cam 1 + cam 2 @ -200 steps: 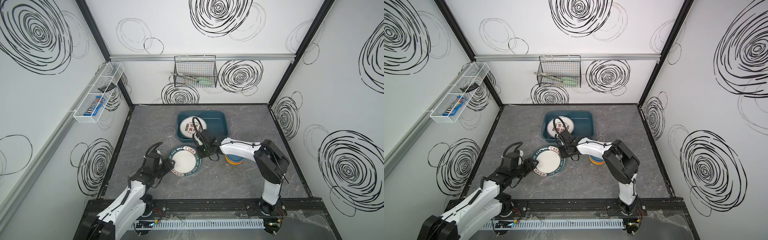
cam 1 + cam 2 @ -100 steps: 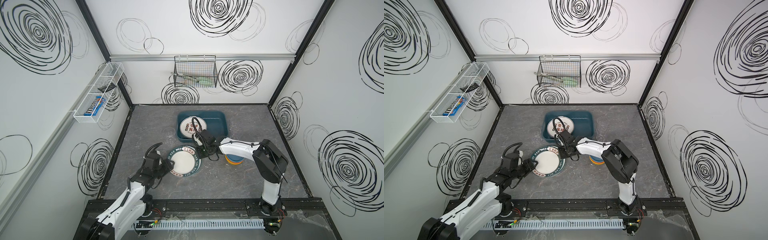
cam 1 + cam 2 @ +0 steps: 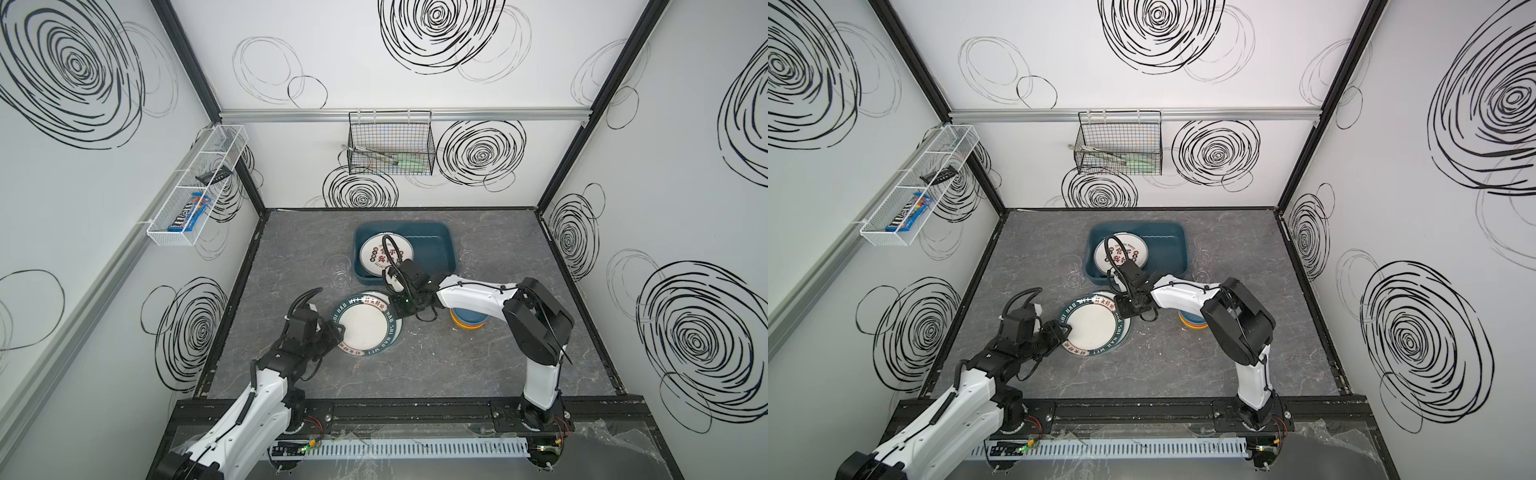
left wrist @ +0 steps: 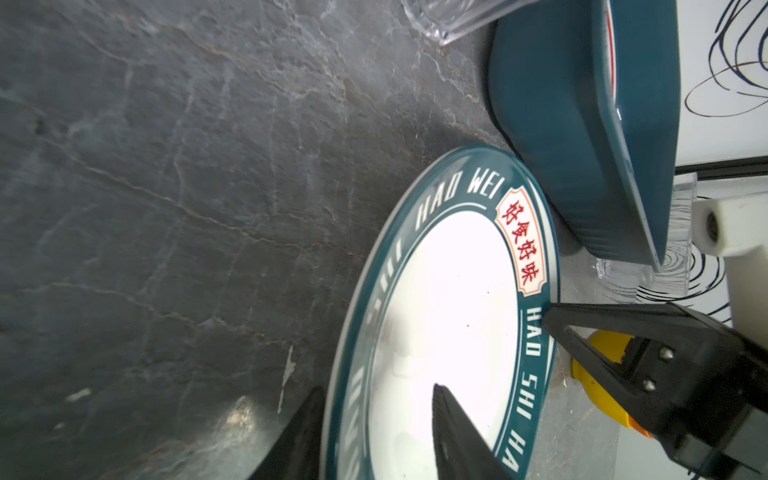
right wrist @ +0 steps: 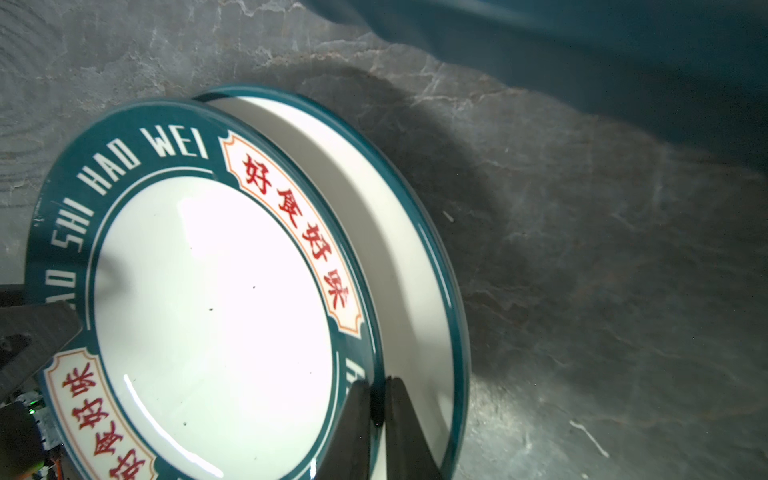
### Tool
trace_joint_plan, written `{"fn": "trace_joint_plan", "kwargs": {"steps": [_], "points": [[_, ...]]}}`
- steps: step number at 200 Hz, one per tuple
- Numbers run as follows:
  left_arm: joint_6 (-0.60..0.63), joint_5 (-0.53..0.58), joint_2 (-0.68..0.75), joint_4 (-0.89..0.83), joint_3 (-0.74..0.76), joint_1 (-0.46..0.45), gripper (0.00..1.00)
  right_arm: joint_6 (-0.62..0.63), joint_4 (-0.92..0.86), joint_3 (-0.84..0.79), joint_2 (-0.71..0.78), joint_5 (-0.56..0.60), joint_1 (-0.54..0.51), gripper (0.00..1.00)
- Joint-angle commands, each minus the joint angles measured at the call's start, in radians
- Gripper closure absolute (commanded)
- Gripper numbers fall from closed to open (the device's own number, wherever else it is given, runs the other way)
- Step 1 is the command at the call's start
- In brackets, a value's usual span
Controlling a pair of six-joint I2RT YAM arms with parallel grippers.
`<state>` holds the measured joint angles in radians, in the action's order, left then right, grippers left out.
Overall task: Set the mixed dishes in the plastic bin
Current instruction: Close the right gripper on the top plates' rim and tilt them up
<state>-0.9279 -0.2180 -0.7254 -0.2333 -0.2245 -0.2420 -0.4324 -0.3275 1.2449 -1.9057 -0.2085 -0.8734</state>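
in both top views the plastic bin (image 3: 434,249) sits at the back middle of the worktop (image 3: 457,374), holding one plate (image 3: 370,255). two more lie stacked just before its front wall. the right gripper (image 5: 378,386) is clamped on the rim of the top plate (image 3: 365,328), tipping it off the lower plate (image 5: 399,249). this is likely so the left gripper (image 4: 376,388), jaws apart astride the opposite rim, can share the lift into the bin. three bowls (image 3: 467,322), blue on yellow on orange, nest under the right arm (image 3: 478,293). clear cups (image 3: 1073,270) flank the bin, at least one each side; the exact number is unclear.
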Motion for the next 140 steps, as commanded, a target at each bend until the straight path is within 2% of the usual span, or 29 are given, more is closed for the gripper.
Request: {"fn": "trace_joint_plan", "kwargs": {"steps": [1, 140], "points": [[-0.009, 0.022, 0.012, -0.017, -0.022, 0.006, 0.58, 0.018, 0.000, 0.022, -0.024, -0.027, -0.015, 0.88], [-0.007, 0.033, 0.048, -0.079, -0.071, 0.006, 0.75, 0.023, 0.005, 0.025, -0.033, -0.049, -0.018, 0.88]]}}
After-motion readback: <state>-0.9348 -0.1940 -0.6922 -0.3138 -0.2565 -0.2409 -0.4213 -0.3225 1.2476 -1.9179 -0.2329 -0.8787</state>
